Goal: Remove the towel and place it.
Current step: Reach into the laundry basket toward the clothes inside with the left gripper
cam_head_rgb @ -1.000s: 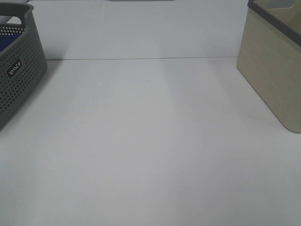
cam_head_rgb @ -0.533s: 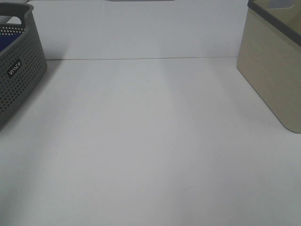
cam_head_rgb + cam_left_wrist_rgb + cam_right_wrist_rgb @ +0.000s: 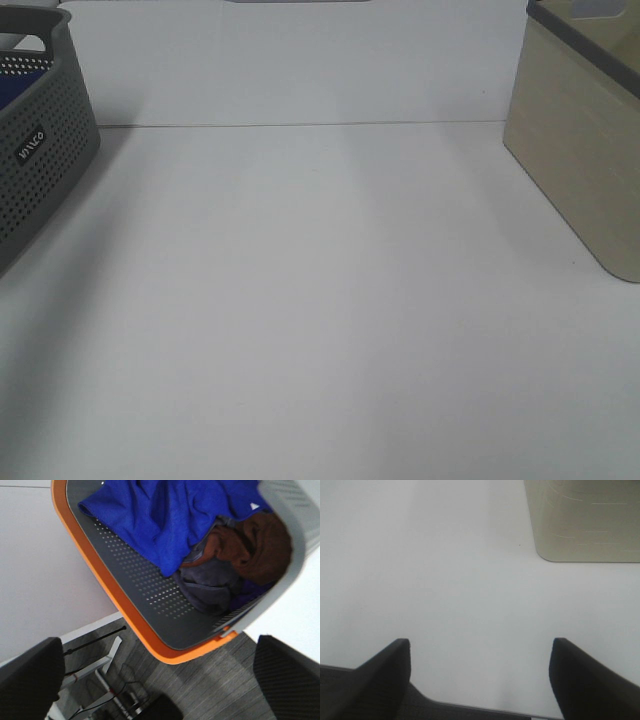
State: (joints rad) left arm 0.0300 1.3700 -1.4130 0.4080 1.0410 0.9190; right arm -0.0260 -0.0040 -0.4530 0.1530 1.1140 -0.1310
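Left gripper (image 3: 160, 680): jaws spread wide, nothing in them, hanging over the grey basket and looking down into it

Grey basket (image 3: 45, 150): perforated, sits at the far left edge of the white table (image 3: 320, 300); the wrist view shows an orange edge on it

Towel (image 3: 160, 515): royal blue, inside that basket, heaped on top of a brown cloth (image 3: 250, 545) and a dark grey cloth (image 3: 210, 585), with a white tag (image 3: 254, 506) poking out at one corner

Towel's long axis: honestly can't call it, it's all bunched up

Which way from the tool: down and a bit ahead of the left fingers, so I'd guess a straight drop in

Right gripper (image 3: 482, 675): also wide apart and empty, over the table near the beige bin (image 3: 580, 140)

Nearer arm: left, easily; the right one is well apart from the towel
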